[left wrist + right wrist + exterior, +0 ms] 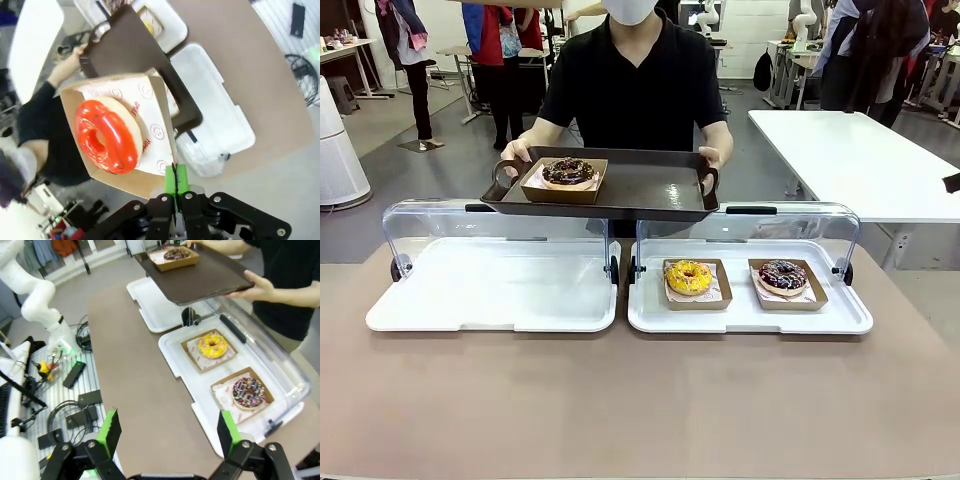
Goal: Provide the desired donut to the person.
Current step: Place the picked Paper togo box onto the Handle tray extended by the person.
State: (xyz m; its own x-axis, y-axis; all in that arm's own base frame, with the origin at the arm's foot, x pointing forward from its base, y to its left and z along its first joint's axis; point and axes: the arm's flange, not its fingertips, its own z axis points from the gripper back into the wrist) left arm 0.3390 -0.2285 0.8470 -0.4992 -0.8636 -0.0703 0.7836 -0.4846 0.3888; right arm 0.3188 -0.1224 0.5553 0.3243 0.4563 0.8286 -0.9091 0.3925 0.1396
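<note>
Left gripper (176,181): green pads pressed together on the edge of a brown paper tray (152,172), carried well above the table (260,75). In that tray, on printed liner paper, sits a red-glazed donut (107,136), just beyond and to the left of the fingertips in the left wrist view.

Farther out past the held tray: the person (632,85) in a black shirt, standing at the far side, both hands on the handles of a dark serving tray (640,190). Right hand of the person (260,287) grips one handle. On the serving tray, toward one end, a chocolate sprinkled donut (568,171) in its own brown paper tray.

Right gripper (167,432): jaws wide apart, nothing between them, hovering high over the near table edge. Ahead and to its right, a white display case (750,300) with clear lid raised. Inside, a yellow donut (212,345) farther from the gripper, and a dark donut with coloured sprinkles (248,392) nearer, each in a brown paper tray, side by side but apart.

Beyond the right gripper, under the serving tray, a second white display case (495,290), lid also raised.
</note>
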